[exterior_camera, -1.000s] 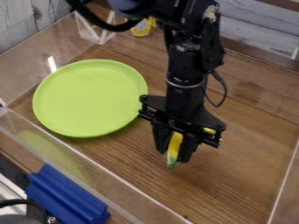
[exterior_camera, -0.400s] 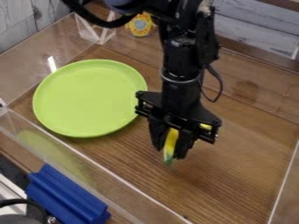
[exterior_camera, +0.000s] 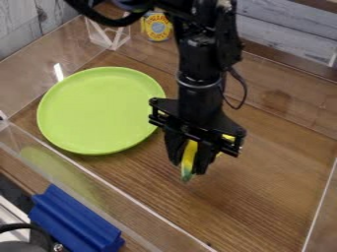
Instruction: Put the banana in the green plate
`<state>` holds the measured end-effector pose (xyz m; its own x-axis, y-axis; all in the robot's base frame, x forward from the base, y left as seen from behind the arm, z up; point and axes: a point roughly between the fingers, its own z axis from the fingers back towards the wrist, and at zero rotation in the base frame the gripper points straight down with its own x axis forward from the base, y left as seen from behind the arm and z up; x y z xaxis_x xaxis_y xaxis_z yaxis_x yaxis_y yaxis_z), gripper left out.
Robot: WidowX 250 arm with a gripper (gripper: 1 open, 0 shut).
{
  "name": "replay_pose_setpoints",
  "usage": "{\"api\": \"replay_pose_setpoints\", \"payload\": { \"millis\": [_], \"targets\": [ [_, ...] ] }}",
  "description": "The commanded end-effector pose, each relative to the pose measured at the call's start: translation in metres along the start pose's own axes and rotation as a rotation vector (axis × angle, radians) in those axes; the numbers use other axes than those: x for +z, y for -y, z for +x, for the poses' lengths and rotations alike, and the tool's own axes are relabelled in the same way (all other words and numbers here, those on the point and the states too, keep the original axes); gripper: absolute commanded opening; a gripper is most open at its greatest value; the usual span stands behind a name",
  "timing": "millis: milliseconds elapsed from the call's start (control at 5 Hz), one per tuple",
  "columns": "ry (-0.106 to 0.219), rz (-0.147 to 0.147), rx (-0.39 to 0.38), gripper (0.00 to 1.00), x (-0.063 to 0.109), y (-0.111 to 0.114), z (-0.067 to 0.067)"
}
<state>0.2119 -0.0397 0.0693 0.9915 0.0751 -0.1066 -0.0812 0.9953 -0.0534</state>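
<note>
My gripper (exterior_camera: 192, 163) points straight down over the wooden table, just right of the green plate (exterior_camera: 95, 108). It is shut on the banana (exterior_camera: 191, 164), a small yellow fruit with a greenish tip that hangs between the black fingers, lifted a little off the table. The green plate lies flat at the left and holds nothing. The upper part of the banana is hidden by the fingers.
Clear acrylic walls (exterior_camera: 39, 162) fence the table at the left and front. A blue object (exterior_camera: 73, 224) lies outside the front wall at the lower left. A yellow object (exterior_camera: 158, 27) sits at the back, behind the arm.
The arm has shifted slightly left toward the plate and risen a little, carrying the banana with it. The grip has not changed.
</note>
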Motion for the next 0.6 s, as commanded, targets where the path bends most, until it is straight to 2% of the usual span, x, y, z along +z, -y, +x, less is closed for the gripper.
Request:
{"api": "replay_pose_setpoints", "payload": {
  "millis": [0,400],
  "targets": [
    [0.050,-0.013,0.008,0.00,0.0126,-0.0027,0.0028],
    [0.057,-0.015,0.021,0.00,0.0168,-0.0104,0.0007]
  ]
}}
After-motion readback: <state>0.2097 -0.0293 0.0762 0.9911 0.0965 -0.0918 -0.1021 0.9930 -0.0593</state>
